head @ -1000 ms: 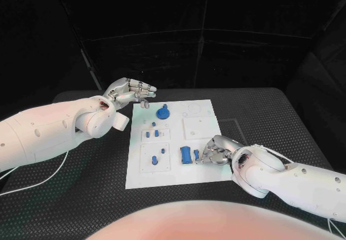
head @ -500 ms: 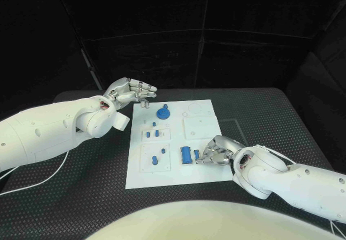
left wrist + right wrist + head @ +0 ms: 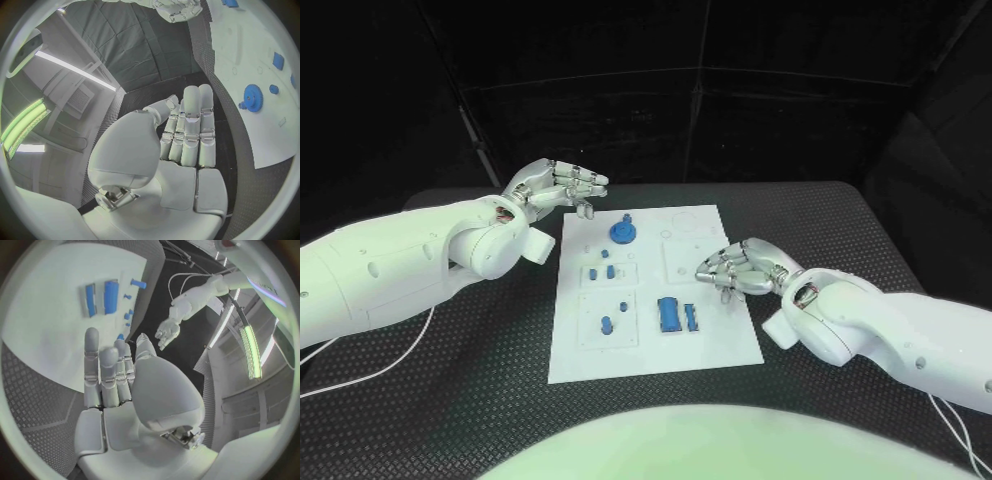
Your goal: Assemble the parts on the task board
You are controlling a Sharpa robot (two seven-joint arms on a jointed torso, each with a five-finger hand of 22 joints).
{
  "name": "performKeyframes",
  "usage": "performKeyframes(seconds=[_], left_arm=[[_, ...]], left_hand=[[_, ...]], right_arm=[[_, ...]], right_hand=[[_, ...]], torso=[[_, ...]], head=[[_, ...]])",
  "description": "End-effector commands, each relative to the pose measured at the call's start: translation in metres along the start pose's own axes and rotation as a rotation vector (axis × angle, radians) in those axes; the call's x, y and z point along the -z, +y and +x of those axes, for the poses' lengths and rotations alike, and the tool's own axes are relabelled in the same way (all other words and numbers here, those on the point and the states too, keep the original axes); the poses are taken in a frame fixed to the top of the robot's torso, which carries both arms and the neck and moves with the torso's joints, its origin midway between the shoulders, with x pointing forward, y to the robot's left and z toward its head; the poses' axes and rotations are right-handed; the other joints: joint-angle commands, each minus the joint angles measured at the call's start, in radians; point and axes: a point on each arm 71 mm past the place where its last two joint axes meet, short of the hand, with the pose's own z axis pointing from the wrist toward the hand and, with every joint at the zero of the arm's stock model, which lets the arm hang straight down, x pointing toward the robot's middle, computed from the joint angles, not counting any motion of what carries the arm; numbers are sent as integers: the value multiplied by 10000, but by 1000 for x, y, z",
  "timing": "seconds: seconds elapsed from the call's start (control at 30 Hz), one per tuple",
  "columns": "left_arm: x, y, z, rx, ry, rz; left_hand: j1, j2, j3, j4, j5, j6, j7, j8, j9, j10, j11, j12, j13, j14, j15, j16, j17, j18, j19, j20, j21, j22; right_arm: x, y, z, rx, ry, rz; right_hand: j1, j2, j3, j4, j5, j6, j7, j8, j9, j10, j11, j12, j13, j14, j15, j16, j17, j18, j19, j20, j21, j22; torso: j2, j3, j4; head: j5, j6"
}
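Observation:
The white task board (image 3: 646,355) lies in the middle of the table. A blue gear (image 3: 623,231) stands near its far end, also in the left wrist view as the gear (image 3: 253,97). Two long blue blocks (image 3: 678,315) lie side by side near its front; small blue pegs (image 3: 596,271) and another peg (image 3: 607,324) sit in the left plates. My right hand (image 3: 744,268) hovers over the board's right edge, holding nothing, its fingers (image 3: 100,365) stretched toward the blocks (image 3: 111,290). My left hand (image 3: 560,187) hangs off the board's far left corner, empty, fingers (image 3: 187,130) extended.
The black ribbed table (image 3: 848,230) surrounds the board (image 3: 56,305), with bare room on every side. A white cable (image 3: 372,365) runs across the table under my left arm. The board's right half carries bare white plates (image 3: 692,255).
My right hand has lifted from beside the two blue blocks and drawn back toward the board's right middle. The blocks stay in place. My left hand has hardly moved.

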Motion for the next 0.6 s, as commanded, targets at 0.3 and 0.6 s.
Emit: performKeyframes(seconds=[0.3, 0.6], left_arm=[[-4, 1, -18, 1877, -1359, 787], [-9, 7, -29, 2388, -2151, 1070]], left_hand=[[-326, -117, -224, 182, -18, 41, -26, 24, 4, -14, -28, 106, -17, -263, 66, -300, -95, 130, -174, 42, -317, -179], [-349, -146, -197, 374, -10, -96, 32, -173, -20, -88, 218, -741, -96, -2090, 610, -3680, -1446, 7, -1993, 501, -2372, -1511]], right_arm=[[-50, -1, -54, -3228, -2129, -1760], [-74, -6, -60, -4375, -2316, -1899]], right_hand=[[1061, 447, 258, -229, -429, -167, 386, -748, -915, -1046, 620, -2982, -3886, -3030, 821, -3995, -2815, -11, -1845, 885, -2973, -1630], [1142, 510, 308, -128, -422, 720, 489, -1995, -1950, 443, 746, -5357, -7538, -1599, 1075, -7892, -5887, 142, -1545, 1290, -5193, -3067]], torso=[[-360, -161, -19], [-437, -102, -18]], head=[[-116, 568], [-32, 845]])
